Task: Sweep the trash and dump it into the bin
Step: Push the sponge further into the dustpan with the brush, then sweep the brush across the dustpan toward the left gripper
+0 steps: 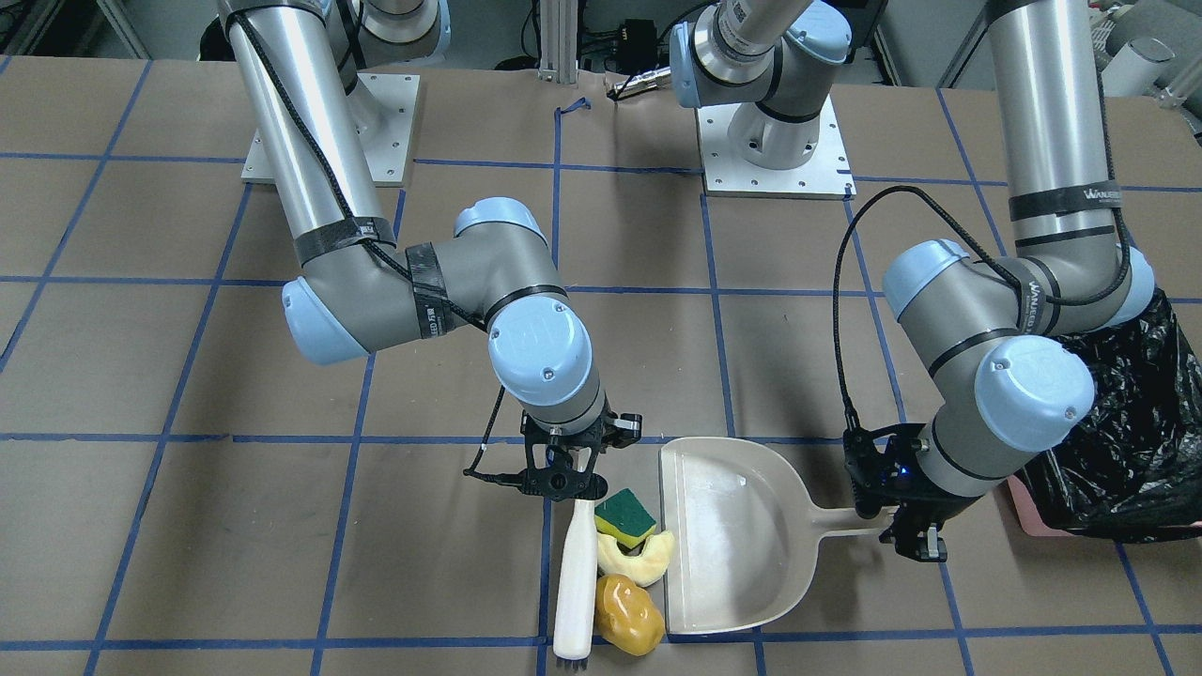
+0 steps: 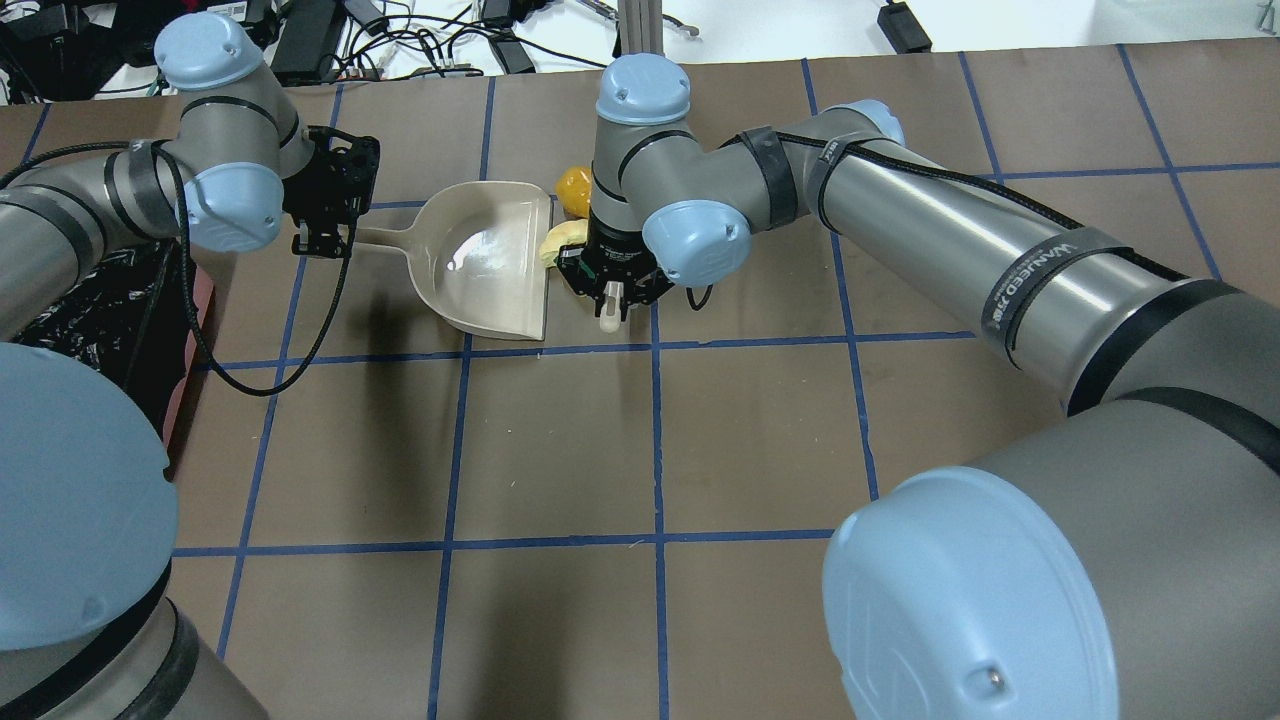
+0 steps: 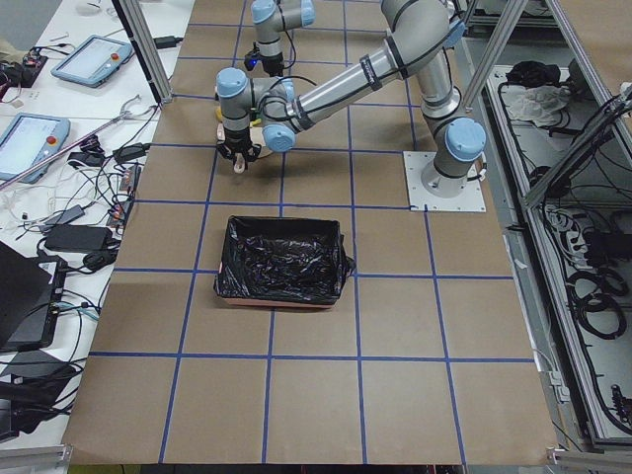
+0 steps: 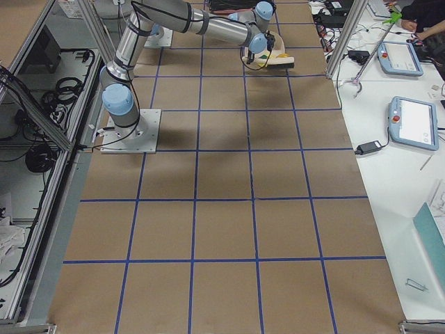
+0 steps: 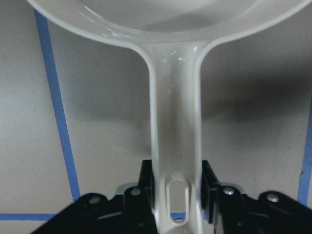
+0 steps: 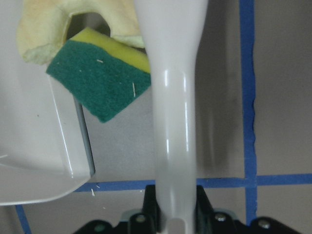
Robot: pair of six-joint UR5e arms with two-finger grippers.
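The right pincer (image 1: 563, 483) was clamped on the handle of the brush (image 1: 576, 601), which extended away from the robot along the table (image 1: 188, 526). The left pincer (image 1: 906, 530) was clamped on the handle of the dustpan (image 1: 732, 563). The trash lay between brush and dustpan lip: the sponge piece (image 1: 624, 516) just beside the right pincer, the fruit slice (image 1: 639, 559) touching it, the potato-like lump (image 1: 629, 615) farthest off. The bin (image 1: 1127, 451) stood at the robot's left, well apart from the trash

sponge (image 1: 625, 517), fruit slice (image 1: 640, 560), lump (image 1: 629, 615): in a row at dustpan (image 1: 742, 554) mouth | bin (image 1: 1136, 451): black-lined, well apart
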